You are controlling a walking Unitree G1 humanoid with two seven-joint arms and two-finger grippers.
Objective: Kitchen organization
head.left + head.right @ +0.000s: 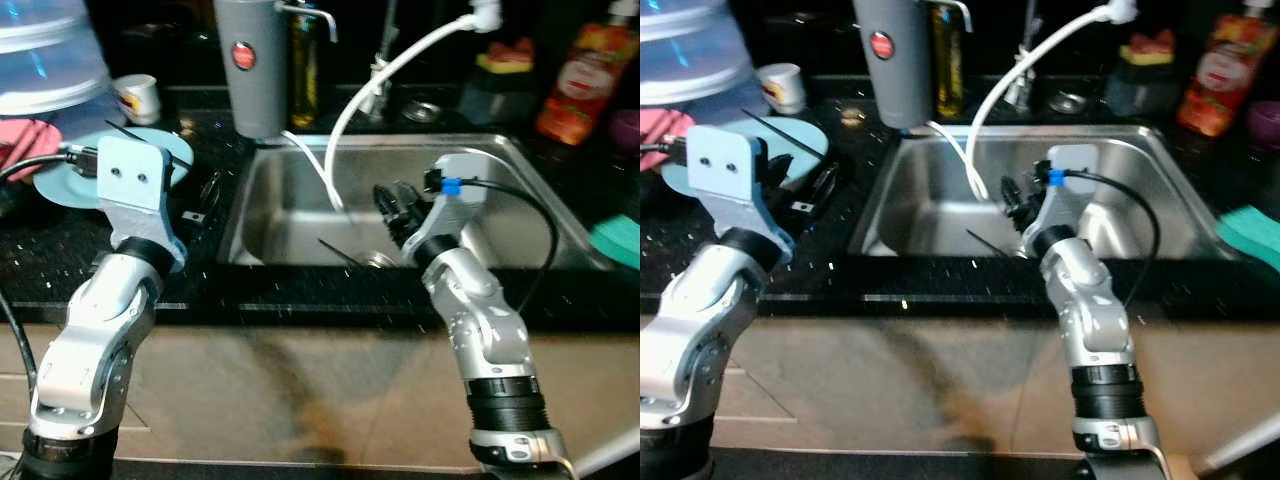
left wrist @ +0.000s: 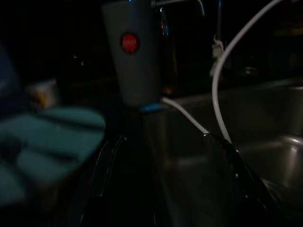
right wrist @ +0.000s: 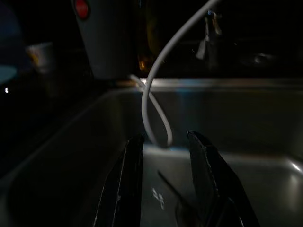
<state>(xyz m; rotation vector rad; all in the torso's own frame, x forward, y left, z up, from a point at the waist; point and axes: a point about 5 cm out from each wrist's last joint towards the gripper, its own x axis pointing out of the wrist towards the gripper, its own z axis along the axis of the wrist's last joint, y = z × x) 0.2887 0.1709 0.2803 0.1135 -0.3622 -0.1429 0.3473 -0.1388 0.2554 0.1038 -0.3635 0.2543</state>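
My right gripper (image 1: 392, 205) is held level above the stainless sink (image 1: 290, 215), open, with nothing between its fingers (image 3: 130, 179). A thin dark stick (image 1: 340, 252) lies on the sink floor just below it, near the drain (image 1: 380, 260). A white hose (image 1: 335, 150) loops down into the basin in front of the fingers. My left gripper (image 2: 163, 142) is held low over the black counter by the sink's left rim, open wide and empty. Behind it lies a light blue plate (image 1: 70, 180) with a black stick (image 1: 135, 135) across it.
A tall grey container with a red dot (image 1: 250, 65) stands at the sink's back left corner, next to an amber bottle (image 1: 304, 65). A small white cup (image 1: 138, 98), a stack of clear plastic tubs, a red pump bottle (image 1: 585, 75) and something teal ring the counter.
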